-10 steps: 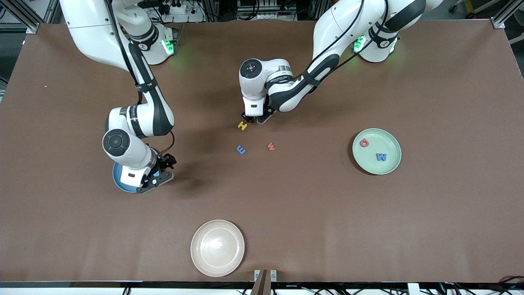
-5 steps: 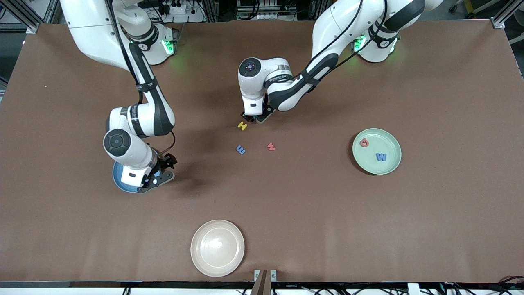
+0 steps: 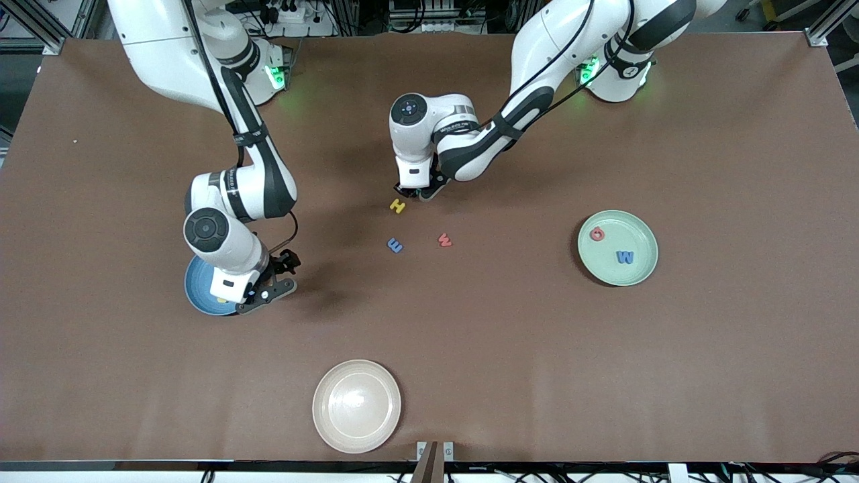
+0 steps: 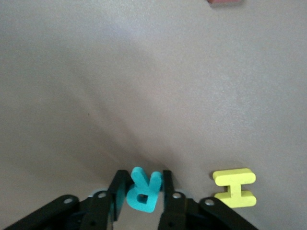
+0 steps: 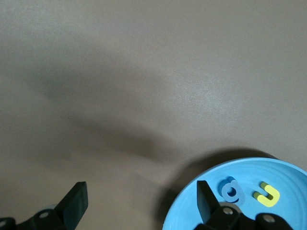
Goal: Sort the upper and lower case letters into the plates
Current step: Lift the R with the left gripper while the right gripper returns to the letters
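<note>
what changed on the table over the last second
The right hand, open, shifted off the blue plate toward the table's middle. The left hand was closing its fingers around the teal R beside the yellow H. Loose letters, green plate and cream plate stayed put.

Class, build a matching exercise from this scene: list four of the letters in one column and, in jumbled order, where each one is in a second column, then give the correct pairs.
Column 1
1. teal R
2. blue W
3. yellow u
4. yellow H

Column 2
A. in the blue plate
B. loose on the table, beside the left gripper
C. between the left gripper's fingers
D. in the pale green plate

Pairs: 1-C, 2-D, 3-A, 4-B
</note>
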Tool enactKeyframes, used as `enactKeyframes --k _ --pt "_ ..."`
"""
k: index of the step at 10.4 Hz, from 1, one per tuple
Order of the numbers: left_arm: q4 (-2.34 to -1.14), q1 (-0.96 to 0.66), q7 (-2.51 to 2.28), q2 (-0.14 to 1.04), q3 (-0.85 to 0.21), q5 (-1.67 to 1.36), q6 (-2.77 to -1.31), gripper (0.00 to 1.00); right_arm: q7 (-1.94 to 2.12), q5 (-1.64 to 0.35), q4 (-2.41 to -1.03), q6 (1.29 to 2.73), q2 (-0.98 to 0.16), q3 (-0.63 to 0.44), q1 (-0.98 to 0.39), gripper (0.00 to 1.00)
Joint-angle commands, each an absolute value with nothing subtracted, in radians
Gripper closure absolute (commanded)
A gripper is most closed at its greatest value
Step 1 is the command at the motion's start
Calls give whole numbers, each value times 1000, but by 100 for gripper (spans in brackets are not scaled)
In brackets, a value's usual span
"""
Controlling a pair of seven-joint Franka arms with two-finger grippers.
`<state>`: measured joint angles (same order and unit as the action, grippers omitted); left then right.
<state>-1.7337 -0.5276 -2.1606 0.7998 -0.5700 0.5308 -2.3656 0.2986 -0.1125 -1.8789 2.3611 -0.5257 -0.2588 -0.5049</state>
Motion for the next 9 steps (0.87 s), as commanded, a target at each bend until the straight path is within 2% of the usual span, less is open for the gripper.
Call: enactKeyframes --k 1,5,8,9 --pt "-1712 -546 -2183 807 -558 506 -2365 82 243 -112 -1879 2349 -515 -261 -541 0" --pt "-1706 -529 -2148 798 -557 512 -2362 100 212 -133 -1878 2350 -520 -261 -583 0" --pt "-1712 -454 -2039 761 -584 506 -2288 100 212 -143 -1875 2350 -520 -261 -594 0" --pt "-1713 -393 -1986 758 -633 505 -2236 100 210 -143 -1873 2352 -522 -259 -619 0"
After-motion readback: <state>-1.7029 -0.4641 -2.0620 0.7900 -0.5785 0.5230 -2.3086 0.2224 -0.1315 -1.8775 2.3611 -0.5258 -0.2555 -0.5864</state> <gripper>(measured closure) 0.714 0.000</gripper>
